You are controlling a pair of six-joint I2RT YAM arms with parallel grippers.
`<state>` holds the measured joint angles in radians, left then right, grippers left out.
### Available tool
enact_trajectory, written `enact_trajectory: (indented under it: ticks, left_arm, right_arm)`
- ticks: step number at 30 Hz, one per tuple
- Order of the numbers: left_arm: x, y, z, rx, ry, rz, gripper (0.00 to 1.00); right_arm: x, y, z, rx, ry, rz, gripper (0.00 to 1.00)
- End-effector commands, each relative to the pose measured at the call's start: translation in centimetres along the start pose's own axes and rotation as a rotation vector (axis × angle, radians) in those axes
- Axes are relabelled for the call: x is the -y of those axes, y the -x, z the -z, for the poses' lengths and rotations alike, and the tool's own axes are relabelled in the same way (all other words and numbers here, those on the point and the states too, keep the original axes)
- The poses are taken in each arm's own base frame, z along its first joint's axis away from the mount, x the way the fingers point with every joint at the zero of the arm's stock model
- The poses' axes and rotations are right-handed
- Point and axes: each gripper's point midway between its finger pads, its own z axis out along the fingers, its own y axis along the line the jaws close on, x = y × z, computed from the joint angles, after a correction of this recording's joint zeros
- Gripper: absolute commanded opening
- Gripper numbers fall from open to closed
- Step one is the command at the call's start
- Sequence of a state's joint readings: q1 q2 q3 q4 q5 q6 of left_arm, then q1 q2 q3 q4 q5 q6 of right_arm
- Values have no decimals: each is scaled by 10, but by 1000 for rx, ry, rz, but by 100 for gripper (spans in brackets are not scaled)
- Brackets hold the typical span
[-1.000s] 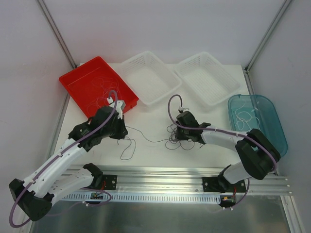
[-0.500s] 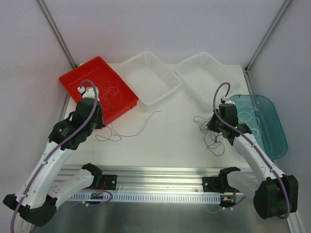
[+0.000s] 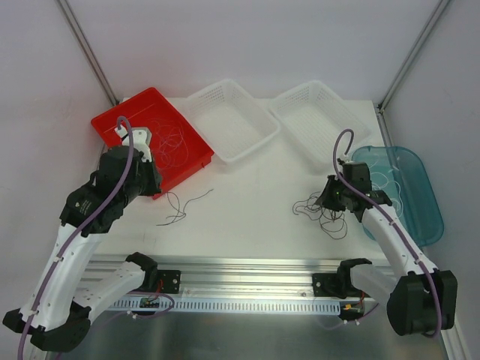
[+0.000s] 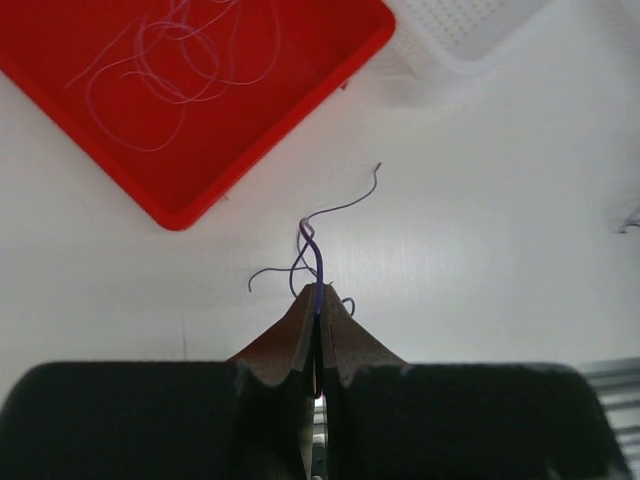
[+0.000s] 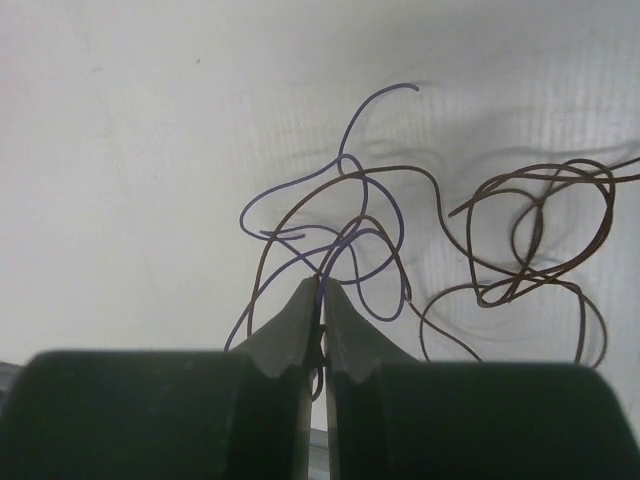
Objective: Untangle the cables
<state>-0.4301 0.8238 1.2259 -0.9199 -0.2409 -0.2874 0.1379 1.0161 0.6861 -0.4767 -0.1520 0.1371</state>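
poking forward from each closed pair of jaws, pinched cables (image 4: 318, 262)

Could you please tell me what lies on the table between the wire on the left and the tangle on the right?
Nothing. The top view shows only bare table between the left wire and the right tangle.
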Motion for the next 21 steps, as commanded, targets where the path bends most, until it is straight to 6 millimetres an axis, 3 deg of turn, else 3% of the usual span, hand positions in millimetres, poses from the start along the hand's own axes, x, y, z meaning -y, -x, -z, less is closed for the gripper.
enact_trajectory:
  ticks: [1, 4, 5, 6, 8, 9, 10, 11, 13, 14, 16, 18, 19, 21]
  left_arm:
    - [41, 32, 12, 55, -210, -3, 0]
    - [70, 47, 21, 48, -352, -11, 0]
    - [77, 53, 24, 51, -387, -10, 0]
    - [91, 63, 35, 64, -465, -13, 0]
    - [106, 74, 35, 50, -526, -14, 0]
    - [116, 86, 46, 71, -587, -18, 0]
    - [123, 91, 42, 58, -604, -19, 0]
    - [129, 106, 52, 95, -635, -24, 0]
    - [139, 119, 48, 94, -662, -30, 0]
    - [142, 136, 58, 139, -678, -35, 0]
    - [148, 151, 49, 147, -675, -35, 0]
    - [153, 178, 60, 217, -688, -40, 0]
    - [157, 186, 49, 214, -676, -38, 0]
    - [160, 211, 58, 283, -677, -36, 0]
  right_arm:
    - [-21, -16, -3, -67, 70, 59, 7]
    - [-26, -24, -5, -90, 79, 85, 21]
    - [-30, -28, -5, -96, 89, 101, 32]
    - [-33, -30, -4, -99, 97, 112, 39]
    - [-38, -31, -2, -98, 102, 142, 53]
    - [-38, -34, -1, -106, 95, 155, 64]
    - [-40, -32, 2, -96, 94, 173, 69]
    - [-40, -32, 4, -92, 93, 182, 75]
    - [-40, -32, 10, -78, 80, 200, 79]
    - [-39, -32, 13, -78, 73, 197, 82]
    - [-41, -32, 18, -61, 76, 209, 85]
    - [-43, -30, 25, -38, 83, 210, 88]
    - [-44, -31, 28, -32, 89, 215, 88]
    - [-45, -29, 35, -10, 98, 217, 91]
